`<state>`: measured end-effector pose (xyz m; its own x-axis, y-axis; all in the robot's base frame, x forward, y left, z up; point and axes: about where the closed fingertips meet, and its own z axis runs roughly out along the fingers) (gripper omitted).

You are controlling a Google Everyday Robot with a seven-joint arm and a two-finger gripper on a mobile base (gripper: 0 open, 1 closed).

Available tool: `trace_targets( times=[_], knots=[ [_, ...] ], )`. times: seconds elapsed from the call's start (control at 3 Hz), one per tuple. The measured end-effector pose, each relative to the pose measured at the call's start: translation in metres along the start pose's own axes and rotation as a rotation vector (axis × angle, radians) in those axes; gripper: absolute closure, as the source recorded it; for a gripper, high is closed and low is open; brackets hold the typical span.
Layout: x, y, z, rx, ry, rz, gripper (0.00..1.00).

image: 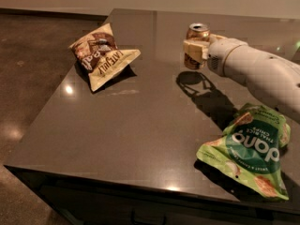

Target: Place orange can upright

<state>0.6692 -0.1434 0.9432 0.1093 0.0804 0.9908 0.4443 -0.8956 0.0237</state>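
The orange can [196, 35] is upright, its silver top with pull tab facing up, held in the air above the dark table [140, 121]; its shadow lies on the table below. My gripper [196, 50] comes in from the right on a white arm [253, 71] and is shut on the can's middle, the cream fingers [193, 49] wrapped across its body. The lower part of the can is partly hidden by the fingers.
A brown and cream snack bag [103, 55] lies at the table's back left. A green chip bag [251, 149] lies at the front right, below my arm. The table's front edge and left edge drop to a dark floor [28, 69].
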Motion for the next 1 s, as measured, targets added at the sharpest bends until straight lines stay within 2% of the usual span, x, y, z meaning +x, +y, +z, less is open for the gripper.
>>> trace_targets(
  times=[0.67,1.0],
  knots=[
    [-0.014,-0.015,0.011,0.032,-0.010,0.009,0.98],
    [-0.018,-0.016,0.014,0.031,-0.011,0.005,0.75]
  ],
)
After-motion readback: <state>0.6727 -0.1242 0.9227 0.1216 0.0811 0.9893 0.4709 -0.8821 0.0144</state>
